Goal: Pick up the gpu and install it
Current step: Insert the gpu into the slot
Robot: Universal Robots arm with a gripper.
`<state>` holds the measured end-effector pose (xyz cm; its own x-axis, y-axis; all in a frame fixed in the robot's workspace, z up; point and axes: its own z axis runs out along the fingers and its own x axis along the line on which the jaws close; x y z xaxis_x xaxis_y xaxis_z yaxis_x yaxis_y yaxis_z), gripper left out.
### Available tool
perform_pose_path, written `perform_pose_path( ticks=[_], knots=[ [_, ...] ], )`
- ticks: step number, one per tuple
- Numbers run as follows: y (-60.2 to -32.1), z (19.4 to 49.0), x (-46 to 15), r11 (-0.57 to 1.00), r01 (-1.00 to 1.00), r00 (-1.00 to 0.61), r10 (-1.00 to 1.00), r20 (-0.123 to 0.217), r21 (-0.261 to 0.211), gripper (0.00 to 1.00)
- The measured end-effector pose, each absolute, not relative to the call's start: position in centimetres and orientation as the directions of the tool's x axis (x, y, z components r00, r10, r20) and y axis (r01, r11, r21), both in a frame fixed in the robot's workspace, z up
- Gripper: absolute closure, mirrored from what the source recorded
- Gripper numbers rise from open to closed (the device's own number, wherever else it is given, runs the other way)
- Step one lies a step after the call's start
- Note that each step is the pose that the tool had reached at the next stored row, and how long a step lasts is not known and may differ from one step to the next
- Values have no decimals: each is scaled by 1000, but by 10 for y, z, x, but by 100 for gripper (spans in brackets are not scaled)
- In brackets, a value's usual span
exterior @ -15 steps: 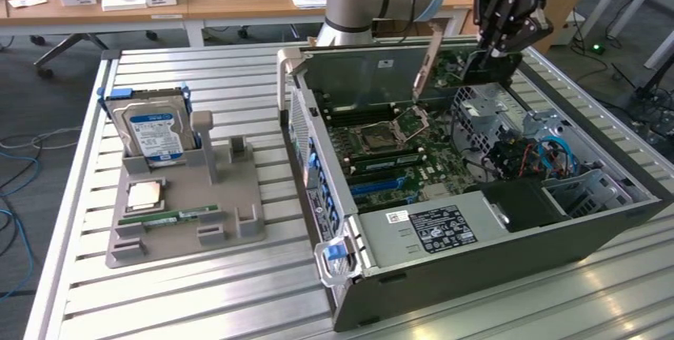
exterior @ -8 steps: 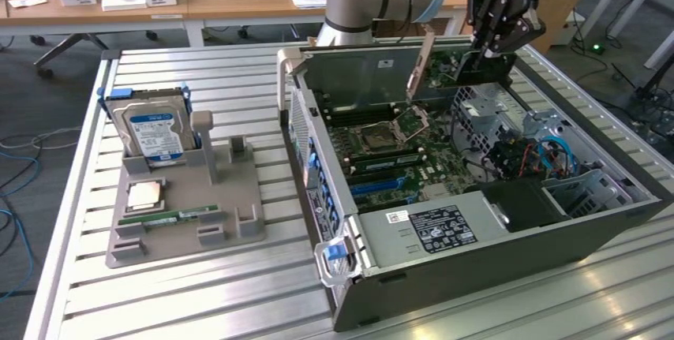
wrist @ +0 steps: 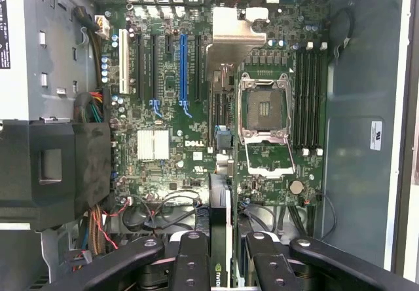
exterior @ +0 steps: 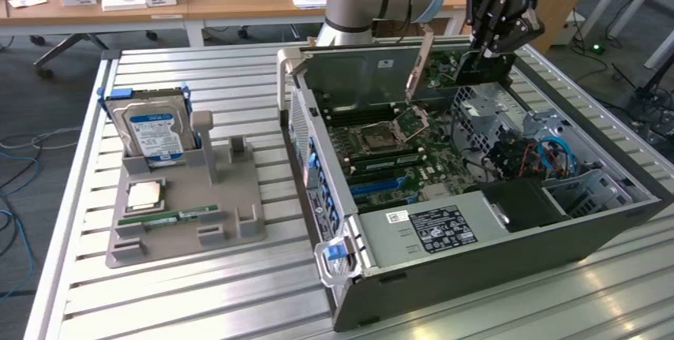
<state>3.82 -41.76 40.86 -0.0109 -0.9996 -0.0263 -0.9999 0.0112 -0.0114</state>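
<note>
The gpu hangs edge-down over the far end of the open computer case. It is a dark board with a long pale bracket on the side toward the exterior view's left. My gripper is shut on its top edge. In the wrist view the gpu shows edge-on between my black fingers, above the green motherboard. On the board, a blue expansion slot lies between black slots and a white slot. The card hangs clear of the board.
An open CPU socket and memory slots lie beside the expansion slots. A black shroud and cable bundles fill one side of the case. On the exterior view's left, a grey fixture holds a hard drive, a CPU and a memory stick.
</note>
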Motion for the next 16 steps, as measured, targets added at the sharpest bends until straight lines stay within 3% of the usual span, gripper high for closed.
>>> perform_pose_path(
  ticks=[16],
  knots=[
    [-417, 403, 31, 11, -1000, -11, -1000, -27, -14, 74]
  ],
)
